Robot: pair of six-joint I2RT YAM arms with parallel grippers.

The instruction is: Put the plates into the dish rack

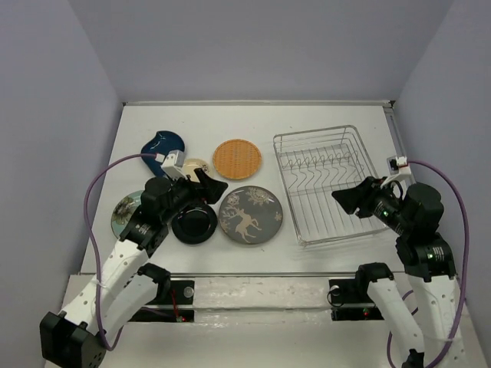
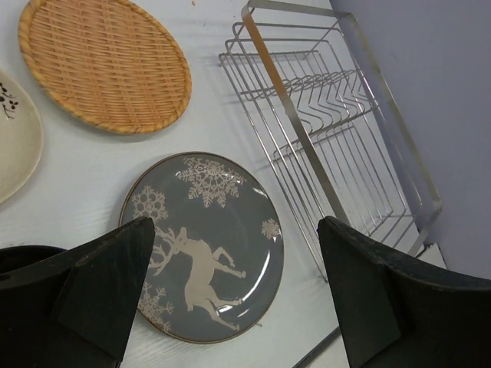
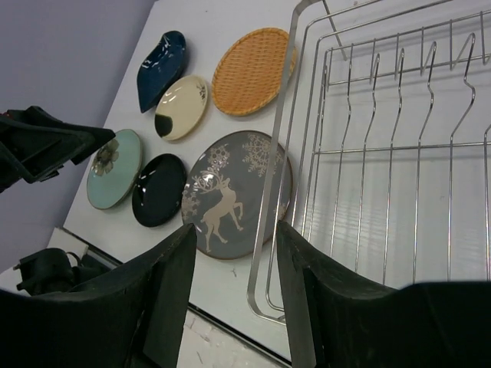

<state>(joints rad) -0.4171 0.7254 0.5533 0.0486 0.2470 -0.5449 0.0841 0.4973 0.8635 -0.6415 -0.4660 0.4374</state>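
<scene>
Left fingers (image 2: 107, 291) spread wide, gripping nothing, above grey deer plate (image 2: 203, 245). Right fingers (image 3: 165, 299) spread, over dish rack (image 1: 322, 165) near corner. Six plates (image 1: 237, 159) flat on table (image 1: 192, 123), left of rack.

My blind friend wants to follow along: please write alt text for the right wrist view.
Six plates lie flat on a white table beside a wire dish rack, the grey deer plate closest to it. The right hand is open, its black fingers in the foreground.
</scene>
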